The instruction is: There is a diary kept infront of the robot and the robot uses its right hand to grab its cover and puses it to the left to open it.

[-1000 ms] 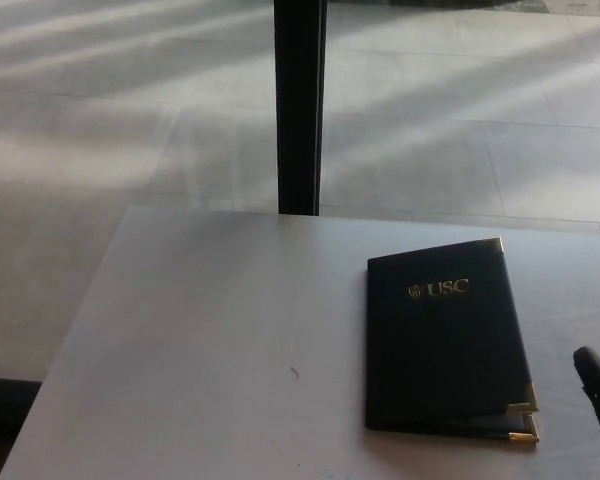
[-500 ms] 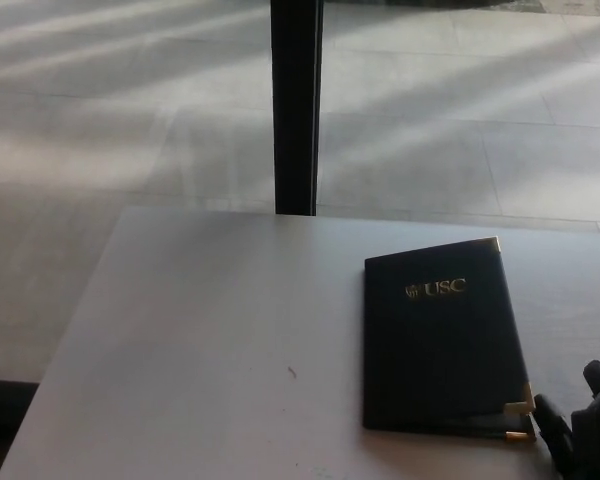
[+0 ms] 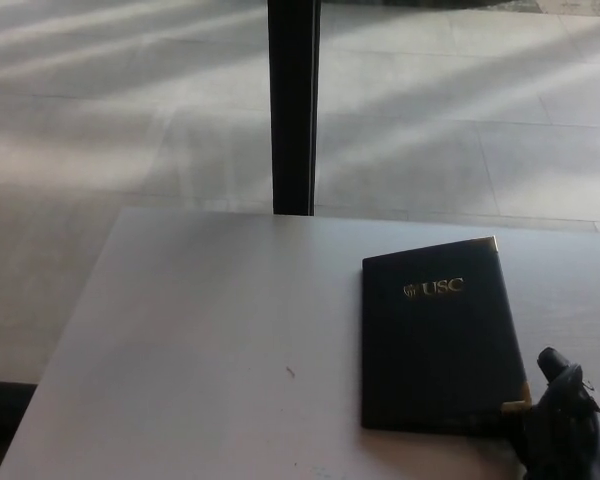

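Closed dark gold-cornered diary point(image 3: 435, 340)

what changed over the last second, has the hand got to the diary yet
The right hand has moved in from the right edge to the diary's near right corner, now covering the gold corner piece; a firm grip cannot be confirmed. The diary is still closed and flat on the table. The left hand has not appeared.
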`<state>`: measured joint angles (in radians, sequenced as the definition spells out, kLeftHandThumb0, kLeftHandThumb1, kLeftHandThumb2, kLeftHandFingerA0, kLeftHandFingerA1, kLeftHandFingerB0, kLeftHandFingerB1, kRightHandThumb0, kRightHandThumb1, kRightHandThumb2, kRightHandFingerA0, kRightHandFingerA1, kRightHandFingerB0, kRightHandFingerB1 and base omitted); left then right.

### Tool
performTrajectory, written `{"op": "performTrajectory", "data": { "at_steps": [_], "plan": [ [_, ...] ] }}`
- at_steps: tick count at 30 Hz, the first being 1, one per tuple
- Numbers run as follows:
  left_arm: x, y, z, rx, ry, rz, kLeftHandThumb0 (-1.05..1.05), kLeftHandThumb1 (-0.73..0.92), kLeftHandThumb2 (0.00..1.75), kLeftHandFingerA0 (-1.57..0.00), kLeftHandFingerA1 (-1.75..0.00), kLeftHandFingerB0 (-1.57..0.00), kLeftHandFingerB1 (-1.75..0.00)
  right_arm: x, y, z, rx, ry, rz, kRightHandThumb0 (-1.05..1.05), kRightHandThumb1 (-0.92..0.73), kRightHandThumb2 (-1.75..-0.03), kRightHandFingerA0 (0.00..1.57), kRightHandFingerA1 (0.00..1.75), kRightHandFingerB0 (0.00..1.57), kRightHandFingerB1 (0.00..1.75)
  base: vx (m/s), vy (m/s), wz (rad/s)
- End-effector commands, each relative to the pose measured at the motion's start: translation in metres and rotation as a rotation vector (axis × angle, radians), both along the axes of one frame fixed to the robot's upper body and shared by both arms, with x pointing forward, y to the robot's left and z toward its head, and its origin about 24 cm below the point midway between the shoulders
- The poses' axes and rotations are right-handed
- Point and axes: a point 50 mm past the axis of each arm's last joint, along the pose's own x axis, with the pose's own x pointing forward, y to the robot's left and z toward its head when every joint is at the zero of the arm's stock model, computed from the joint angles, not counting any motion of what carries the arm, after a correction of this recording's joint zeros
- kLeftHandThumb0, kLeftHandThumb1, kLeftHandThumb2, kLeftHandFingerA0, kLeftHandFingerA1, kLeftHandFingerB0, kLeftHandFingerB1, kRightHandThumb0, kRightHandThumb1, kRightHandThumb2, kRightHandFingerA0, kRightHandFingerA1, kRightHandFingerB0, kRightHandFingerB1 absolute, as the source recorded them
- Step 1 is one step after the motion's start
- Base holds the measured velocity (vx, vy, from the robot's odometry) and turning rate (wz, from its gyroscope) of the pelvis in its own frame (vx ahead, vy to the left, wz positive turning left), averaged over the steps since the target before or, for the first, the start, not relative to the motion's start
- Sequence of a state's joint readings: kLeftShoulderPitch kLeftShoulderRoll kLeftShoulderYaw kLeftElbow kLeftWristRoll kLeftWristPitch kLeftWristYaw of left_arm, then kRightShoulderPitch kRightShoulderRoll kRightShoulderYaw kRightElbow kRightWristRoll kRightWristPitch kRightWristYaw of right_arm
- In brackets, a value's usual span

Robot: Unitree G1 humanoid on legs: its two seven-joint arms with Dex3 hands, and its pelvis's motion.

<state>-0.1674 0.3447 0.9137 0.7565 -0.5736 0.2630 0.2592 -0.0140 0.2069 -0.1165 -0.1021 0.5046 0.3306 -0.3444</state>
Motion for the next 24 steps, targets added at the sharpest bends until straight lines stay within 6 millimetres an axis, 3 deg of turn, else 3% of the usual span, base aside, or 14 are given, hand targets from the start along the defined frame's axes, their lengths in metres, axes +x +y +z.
{"op": "performTrajectory", "data": {
  "at_steps": [1, 9, 12, 17, 24],
  "plan": [
    [-0.001, 0.004, 0.003, -0.004, -0.002, 0.023, -0.70, 0.92, 0.95, -0.28, -0.88, -0.22, -0.68, 0.003, 0.021, 0.010, 0.016, -0.028, 0.005, -0.76, -0.92, -0.74, 0.37, 0.58, 0.29, 0.44, 0.00, 0.000, 0.00],
    [0.001, 0.002, 0.003, -0.001, 0.002, 0.002, -0.69, 0.92, 0.95, -0.27, -0.87, -0.20, -0.67, -0.008, 0.035, -0.009, 0.029, 0.049, 0.047, -0.78, -0.92, -0.76, 0.37, 0.63, 0.29, 0.46, 0.00, 0.000, 0.00],
    [0.001, 0.002, 0.001, -0.010, -0.001, 0.012, -0.71, 0.92, 0.92, -0.27, -0.90, -0.20, -0.70, -0.012, 0.045, -0.014, 0.070, 0.073, 0.072, -0.77, -0.92, -0.78, 0.33, 0.58, 0.25, 0.43, 0.00, 0.000, 0.00],
    [0.002, 0.001, 0.001, -0.006, 0.007, 0.006, -0.71, 0.92, 0.93, -0.28, -0.88, -0.20, -0.67, -0.015, 0.060, -0.017, 0.099, 0.099, 0.075, -0.75, -0.92, -0.76, 0.37, 0.56, 0.30, 0.43, 0.00, 0.000, 0.00],
    [0.001, 0.003, 0.002, 0.000, 0.008, 0.004, -0.70, 0.92, 0.94, -0.27, -0.88, -0.20, -0.69, -0.001, 0.070, 0.002, 0.045, 0.026, 0.129, -0.75, -0.92, -0.75, 0.36, 0.59, 0.30, 0.42, 0.00, 0.000, 0.00]
  ]
}}
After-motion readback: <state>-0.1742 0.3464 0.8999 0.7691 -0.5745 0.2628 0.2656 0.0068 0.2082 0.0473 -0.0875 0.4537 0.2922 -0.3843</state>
